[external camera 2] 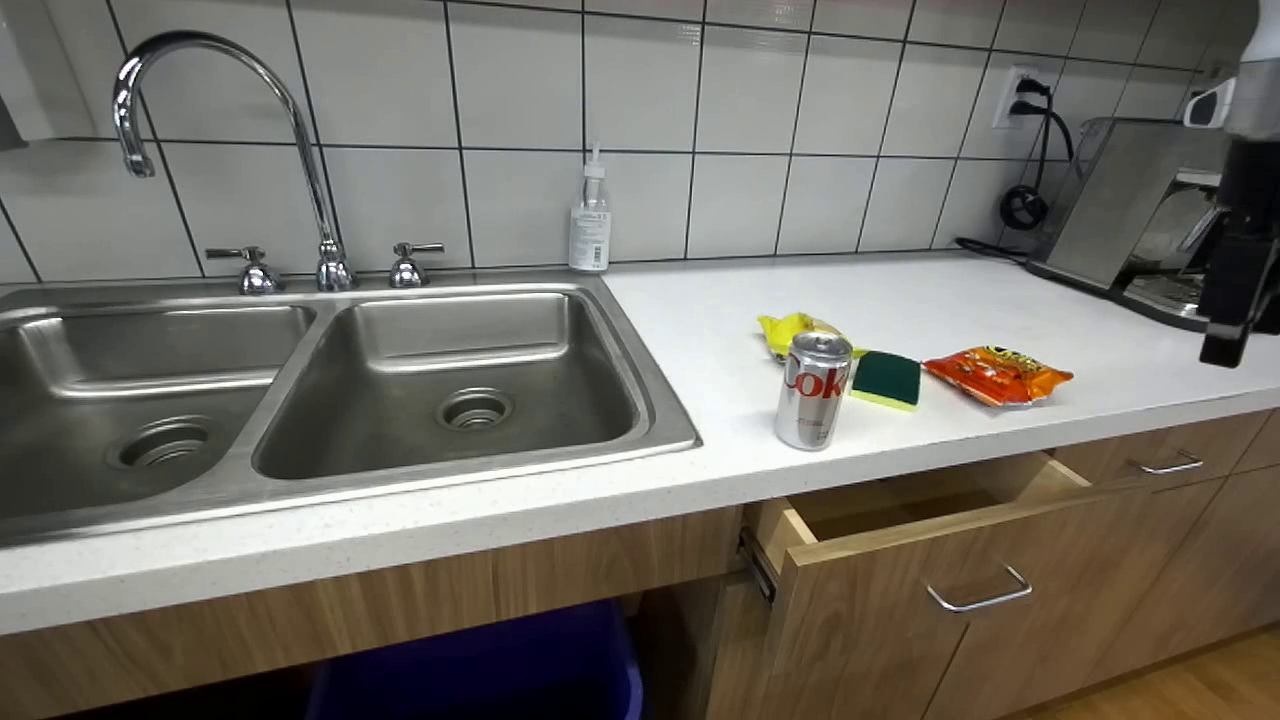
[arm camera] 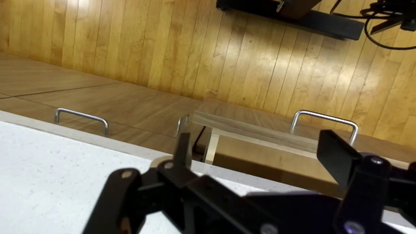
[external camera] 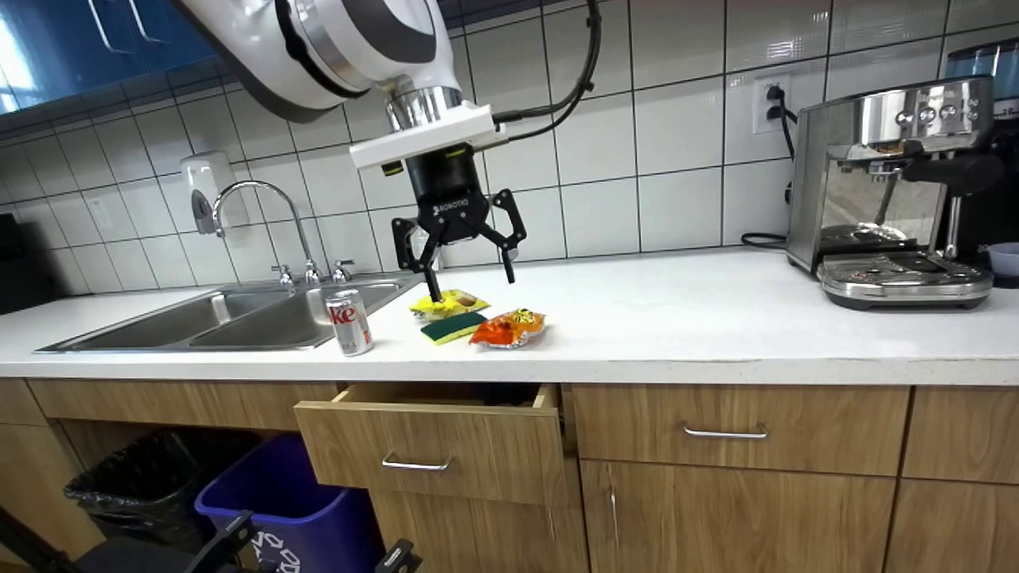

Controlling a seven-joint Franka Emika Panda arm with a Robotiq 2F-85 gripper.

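In an exterior view, the black two-fingered gripper (external camera: pixel 472 287) — jaws spread wide — hangs near the frame's centre. Slightly lower lies a shiny yellow packet (external camera: pixel 461 302).

Now an orange packet (external camera 2: pixel 998 375) is seen, shiny and crinkled, lying toward the front of the white counter (external camera: pixel 677 318). Just beside it a sponge (external camera 2: pixel 886 377) is spotted, dark green face up, yellow layer beneath! Behind that, a yellow packet (external camera: pixel 458 302) is glimpsed, its wrapper crumpled. A silver can (external camera 2: pixel 812 395) is stood upright between sponge and sink (external camera 2: pixel 666 410), its red lettering displayed, and below the counter a wooden drawer (external camera: pixel 470 442) is seen pulled out.
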